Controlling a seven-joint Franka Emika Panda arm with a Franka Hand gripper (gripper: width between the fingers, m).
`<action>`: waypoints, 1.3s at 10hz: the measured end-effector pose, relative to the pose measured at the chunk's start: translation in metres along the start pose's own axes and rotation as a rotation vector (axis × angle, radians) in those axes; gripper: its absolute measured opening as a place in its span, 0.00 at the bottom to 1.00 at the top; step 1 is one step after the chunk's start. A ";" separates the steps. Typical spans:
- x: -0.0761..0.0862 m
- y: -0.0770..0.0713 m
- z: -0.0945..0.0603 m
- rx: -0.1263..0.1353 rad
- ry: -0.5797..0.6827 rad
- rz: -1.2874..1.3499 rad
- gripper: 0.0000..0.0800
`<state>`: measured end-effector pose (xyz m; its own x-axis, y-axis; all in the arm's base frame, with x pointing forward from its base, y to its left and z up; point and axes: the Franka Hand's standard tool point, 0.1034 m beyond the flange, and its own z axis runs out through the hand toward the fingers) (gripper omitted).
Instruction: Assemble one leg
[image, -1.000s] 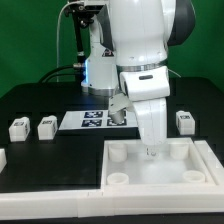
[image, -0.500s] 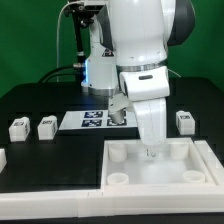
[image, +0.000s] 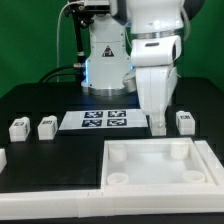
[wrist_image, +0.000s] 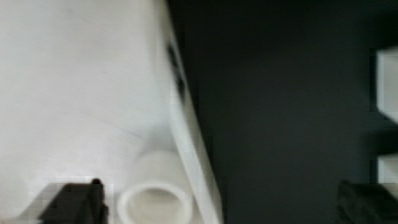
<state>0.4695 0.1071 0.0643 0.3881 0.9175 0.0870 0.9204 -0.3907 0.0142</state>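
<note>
At the bench's edge on the exterior view's right: we find the leg (image: 185, 121) resting on the black bench (image: 60, 165), just beyond the far corner of the square panel (image: 203, 160) and apart from it.
Leg facing: its tagged face looks up.
Leg axis: it looks a little taller than wide, so we read the long axis as lying front to back, though at this size we cannot be sure.
Other legs: the outer spare leg (image: 17, 128) sits by the edge on the exterior view's left, and the inner spare leg (image: 46, 127) is just beside it.
Gripper place: the gripper (image: 158, 125) hangs between the leg and the marker board (image: 104, 121), near the leg but clear of it.
Gripper opening: in the wrist view the two dark fingertips (wrist_image: 71, 203) stand wide apart.
Gripper hold: we see it carrying nothing and touching nothing.
Below the fingers: the panel's edge runs between them, and a round corner socket (wrist_image: 155, 205) lies just beside one fingertip.
Change: half a second ago the gripper was down inside the panel by its far rim. It has since risen and shifted toward the edge on the exterior view's right. The marker board, partly hidden by the arm then, now shows in full. The legs and the panel lie as they did.
</note>
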 end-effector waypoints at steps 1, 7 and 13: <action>0.013 -0.016 -0.002 0.003 0.001 0.164 0.81; 0.023 -0.029 -0.002 0.024 0.017 0.745 0.81; 0.029 -0.064 0.010 0.079 -0.042 1.074 0.81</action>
<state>0.4223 0.1591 0.0561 0.9948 0.1000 -0.0186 0.0973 -0.9887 -0.1140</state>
